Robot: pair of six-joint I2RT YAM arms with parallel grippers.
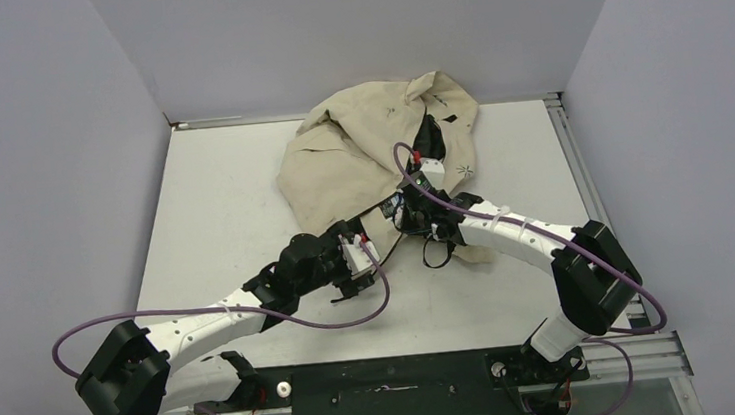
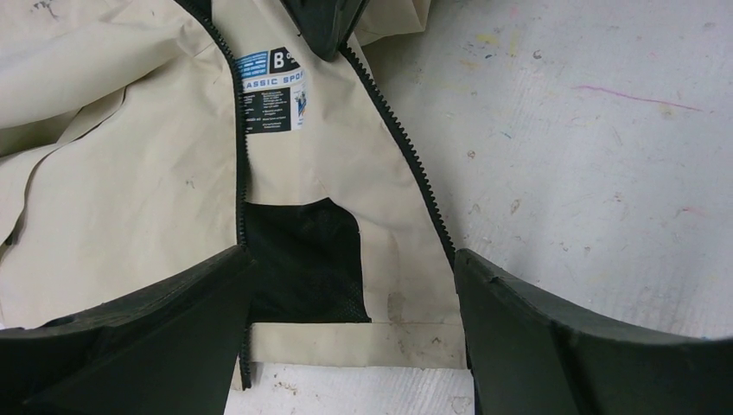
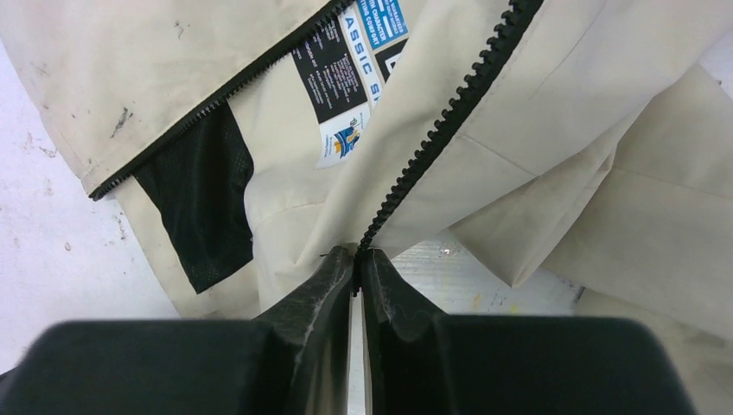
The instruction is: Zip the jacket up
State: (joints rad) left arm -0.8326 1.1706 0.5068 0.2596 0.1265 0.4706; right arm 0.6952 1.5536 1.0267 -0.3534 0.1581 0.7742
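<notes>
Scuffed white tabletop (image 1: 223,210), and on its far half we see the crumpled beige fabric jacket (image 1: 379,156), unzipped. Our left gripper (image 2: 350,259) gapes wide over the black mesh lining (image 2: 302,259), holding nothing; right gripper (image 3: 359,252) pinches the jacket edge partway along the black toothed zipper (image 3: 441,130).

The left gripper (image 2: 350,259) is hovering over the bottom hem of the jacket (image 2: 112,190), its two black fingers (image 2: 147,337) standing wide apart at the lower corners. The beige front panels are lying open, showing a patch of black mesh lining (image 2: 302,259). One zipper line (image 2: 239,173) is running straight down to the hem. The other zipper line (image 2: 415,164) is slanting toward the right-hand finger. A blue, white and black label (image 2: 270,91) is sitting between them. The black tip of the right gripper (image 2: 325,35) is showing at the top edge. The stained white tabletop (image 2: 588,173) is filling the right side.
</notes>
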